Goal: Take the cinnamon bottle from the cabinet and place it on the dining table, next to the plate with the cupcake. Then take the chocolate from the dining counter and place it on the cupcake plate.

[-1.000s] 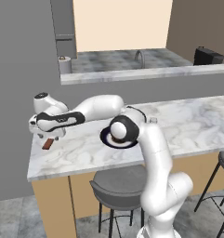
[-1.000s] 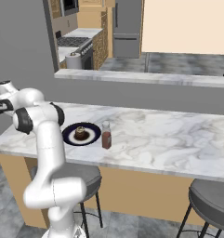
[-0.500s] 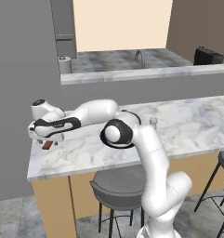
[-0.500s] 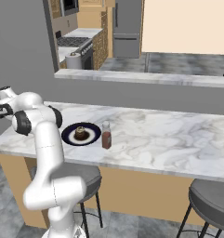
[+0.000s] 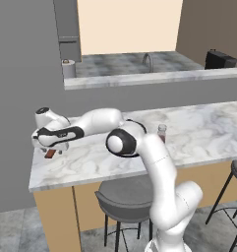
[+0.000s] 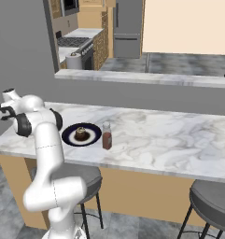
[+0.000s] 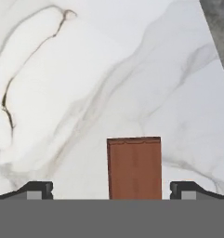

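The chocolate [image 7: 134, 167], a flat reddish-brown bar, lies on the marble dining table [image 7: 85, 69] between my two dark fingertips [image 7: 36, 189]. My gripper [image 7: 112, 191] is open and straddles the bar with a gap on each side. From the left base view, the gripper [image 5: 53, 148] hangs just over the chocolate [image 5: 50, 154] near the table's left end. The cinnamon bottle [image 6: 107, 136] stands upright beside the dark plate [image 6: 69, 137], which carries the cupcake [image 6: 80, 134]. The bottle [image 5: 162, 133] also shows behind my arm.
The table's left edge [image 5: 34, 170] lies close to the gripper, and floor shows past the edge [image 7: 218, 28]. A higher grey ledge [image 5: 154, 76] with a paper towel roll [image 5: 68, 69] runs behind. Stools [image 5: 125, 202] [image 6: 212, 198] stand under the front edge.
The hand has dropped lower over the chocolate and shifted slightly. The jaws have stayed open. Bottle, plate and cupcake have not moved.
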### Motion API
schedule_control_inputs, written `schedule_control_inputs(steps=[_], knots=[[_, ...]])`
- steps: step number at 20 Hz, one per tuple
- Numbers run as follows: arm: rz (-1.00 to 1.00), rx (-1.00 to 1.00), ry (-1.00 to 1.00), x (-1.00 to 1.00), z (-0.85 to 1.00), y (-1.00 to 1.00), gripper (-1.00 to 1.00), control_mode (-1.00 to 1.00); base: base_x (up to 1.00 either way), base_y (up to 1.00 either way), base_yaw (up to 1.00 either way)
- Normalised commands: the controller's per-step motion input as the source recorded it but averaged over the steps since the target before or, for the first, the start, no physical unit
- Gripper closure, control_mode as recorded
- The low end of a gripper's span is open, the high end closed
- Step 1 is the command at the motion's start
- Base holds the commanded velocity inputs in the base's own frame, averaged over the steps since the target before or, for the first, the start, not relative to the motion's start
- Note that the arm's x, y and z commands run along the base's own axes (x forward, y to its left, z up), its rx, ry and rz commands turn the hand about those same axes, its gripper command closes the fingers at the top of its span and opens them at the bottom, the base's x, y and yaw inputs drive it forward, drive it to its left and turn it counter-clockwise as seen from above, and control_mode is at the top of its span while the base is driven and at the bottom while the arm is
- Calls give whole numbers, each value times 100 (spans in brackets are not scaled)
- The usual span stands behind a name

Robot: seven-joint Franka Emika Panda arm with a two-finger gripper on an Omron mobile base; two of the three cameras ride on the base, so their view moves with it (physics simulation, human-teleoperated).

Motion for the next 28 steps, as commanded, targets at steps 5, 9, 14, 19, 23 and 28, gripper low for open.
schedule_control_inputs(steps=[5, 9, 14, 19, 23, 28], knots=[[0, -1, 0, 26, -21, 1, -100, -100, 0, 0, 0], [0, -1, 0, 22, -14, 3, -100, -100, 0, 0, 0], [0, -1, 0, 6, -10, 0, -100, -100, 0, 0, 0], [0, 0, 0, 0, -21, 0, 100, -100, 0, 0, 0], [0, 0, 0, -18, -37, 0, 100, -100, 0, 0, 0], [0, 0, -3, -32, -33, -8, 100, -100, 0, 0, 0]])
